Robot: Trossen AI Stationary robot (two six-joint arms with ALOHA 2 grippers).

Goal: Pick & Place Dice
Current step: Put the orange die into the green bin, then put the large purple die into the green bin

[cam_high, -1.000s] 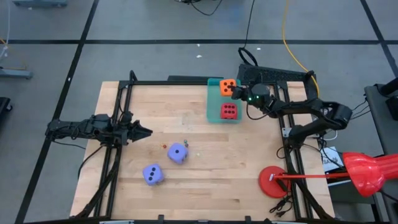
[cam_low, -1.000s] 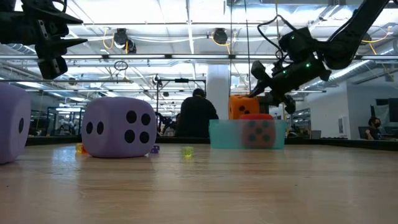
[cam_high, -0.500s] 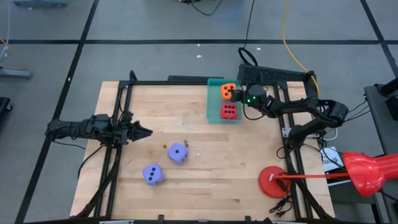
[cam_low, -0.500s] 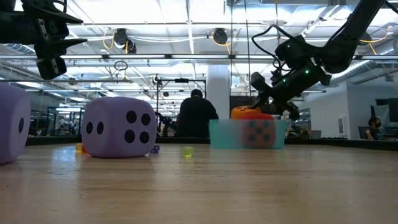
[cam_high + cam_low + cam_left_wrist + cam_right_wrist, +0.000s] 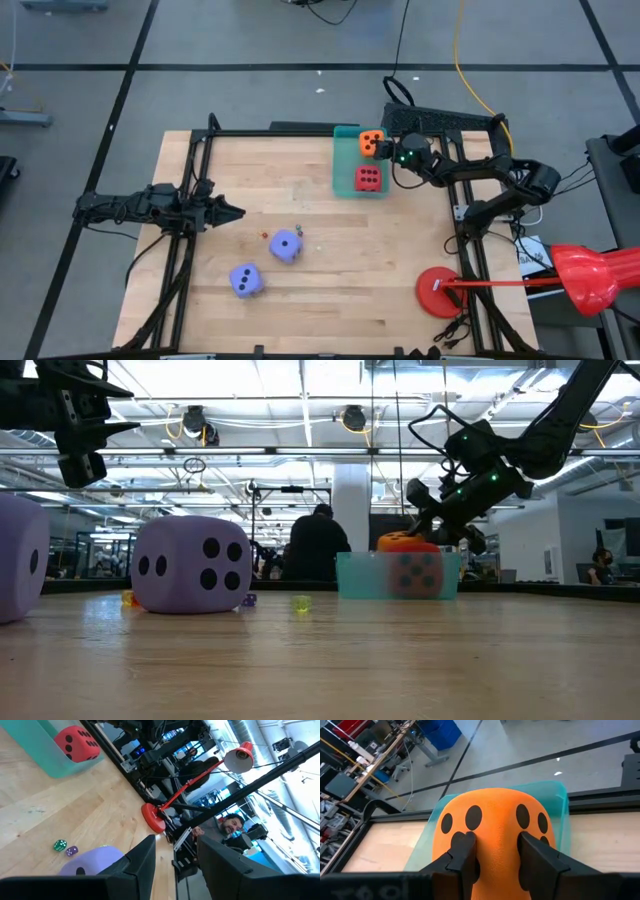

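The right end effector (image 5: 384, 149) pinches the orange die (image 5: 369, 142) over the teal tray (image 5: 341, 170), beside the red die (image 5: 368, 178); a multi-pip face points at its wrist camera. Cubes, no long axis.

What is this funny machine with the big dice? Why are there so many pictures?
It's a robot with two dark arms at a wooden table. One camera looks down from above, one sits at table height, and one rides on each wrist. The right gripper pinches the orange die over the teal tray, where the red die already sits. Two purple dice wait on the table. The left gripper hangs open above the table's left side, holding nothing.
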